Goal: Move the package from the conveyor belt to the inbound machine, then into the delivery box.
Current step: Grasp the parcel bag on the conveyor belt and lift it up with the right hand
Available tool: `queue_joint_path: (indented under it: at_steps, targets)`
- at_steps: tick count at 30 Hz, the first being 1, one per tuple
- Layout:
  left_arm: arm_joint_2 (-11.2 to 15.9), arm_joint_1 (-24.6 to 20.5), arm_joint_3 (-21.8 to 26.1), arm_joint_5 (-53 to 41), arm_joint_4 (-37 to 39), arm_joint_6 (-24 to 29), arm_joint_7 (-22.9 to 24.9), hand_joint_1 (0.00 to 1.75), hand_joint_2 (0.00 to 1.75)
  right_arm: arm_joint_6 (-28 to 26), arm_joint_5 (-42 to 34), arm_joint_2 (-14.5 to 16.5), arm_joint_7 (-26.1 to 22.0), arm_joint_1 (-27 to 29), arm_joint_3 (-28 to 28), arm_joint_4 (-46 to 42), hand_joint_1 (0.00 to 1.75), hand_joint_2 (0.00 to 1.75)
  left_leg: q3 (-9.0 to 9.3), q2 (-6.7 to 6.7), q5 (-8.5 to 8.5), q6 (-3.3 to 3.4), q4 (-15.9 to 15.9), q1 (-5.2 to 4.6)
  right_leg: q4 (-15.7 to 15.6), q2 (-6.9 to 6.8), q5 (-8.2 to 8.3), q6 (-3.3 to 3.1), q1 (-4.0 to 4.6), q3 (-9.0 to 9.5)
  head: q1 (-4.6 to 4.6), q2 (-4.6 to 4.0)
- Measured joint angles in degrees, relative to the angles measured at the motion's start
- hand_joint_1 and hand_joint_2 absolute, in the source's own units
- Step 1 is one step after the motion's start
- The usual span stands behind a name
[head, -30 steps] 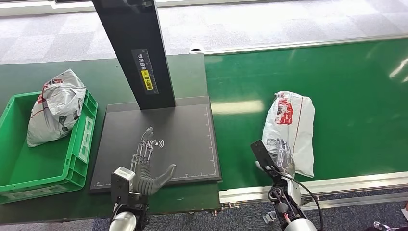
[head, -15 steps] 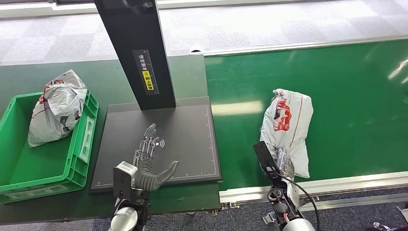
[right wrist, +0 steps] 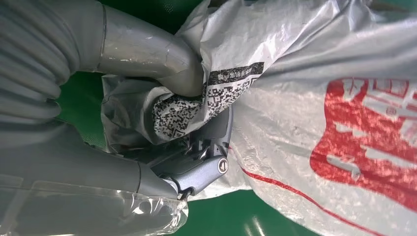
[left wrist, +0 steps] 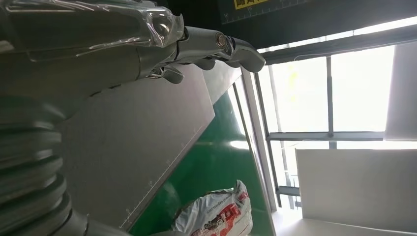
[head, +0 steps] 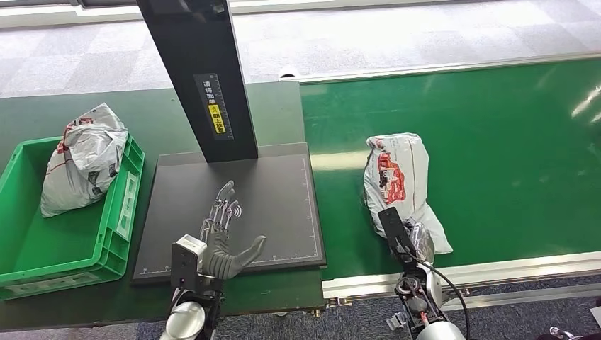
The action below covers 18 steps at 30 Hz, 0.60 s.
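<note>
A white and grey plastic package (head: 397, 180) with red print lies on the green conveyor belt (head: 496, 142). My right hand (head: 418, 239) grips its near end; in the right wrist view the thumb (right wrist: 147, 54) and the fingers (right wrist: 206, 152) pinch the crumpled plastic of the package (right wrist: 344, 98). The package (left wrist: 216, 216) shows small in the left wrist view. My left hand (head: 223, 244) hovers over the near part of the inbound machine's black plate (head: 269, 191), fingers (left wrist: 231, 46) spread and holding nothing. The green delivery box (head: 21, 241) stands at the left.
Another grey package (head: 81, 159) leans on the far rim of the green box. The machine's black post (head: 202, 78) rises from the back of the plate. The belt's metal edge (head: 510, 273) runs along the near side.
The package has slid left along the belt toward the black plate, its far end swinging left, with my right hand gripping its near end. My left hand has barely moved.
</note>
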Motion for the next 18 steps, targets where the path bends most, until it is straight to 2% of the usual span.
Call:
queue_joint_path:
  at_steps: [3, 7, 12, 18]
  targets:
    - [0.01, -0.25, -0.01, 0.04, 0.44, -0.14, 0.01, 0.00, 1.75, 0.84, -2.58, 0.51, -5.12, 0.07, -0.70, -0.44, 1.75, 1.75, -0.05, 0.03, -0.01, -0.01, 0.00, 0.00, 0.00, 0.07, 0.01, 0.00, 0.00, -0.04, 0.00, 0.00]
    - [0.02, -0.21, 0.03, 0.16, 0.50, 0.06, -0.09, 0.00, 1.75, 2.20, -5.89, 1.51, -9.07, 1.09, -0.39, -4.85, 1.75, 1.75, -0.21, 0.01, 0.01, 0.00, 0.00, 0.00, 0.01, 0.06, 0.02, -0.01, 0.00, -0.18, -0.01, 0.00]
    - [0.07, 0.01, 0.26, 0.18, 0.43, 0.65, -0.34, 0.00, 1.75, 2.87, -9.46, 2.03, -7.24, 3.82, 4.25, -19.26, 1.75, 1.75, -0.31, 0.01, 0.02, -0.01, 0.00, 0.00, 0.03, 0.06, 0.02, -0.01, 0.00, -0.28, -0.01, 0.00]
    - [0.19, 0.94, 0.51, 0.02, -0.62, 1.26, -0.77, 0.00, 1.75, 2.18, -9.98, 1.73, -6.09, 7.96, 10.53, -37.66, 1.75, 1.75, -0.46, 0.00, 0.00, -0.01, 0.00, -0.01, 0.03, 0.05, 0.02, -0.01, -0.01, -0.43, -0.01, 0.00]
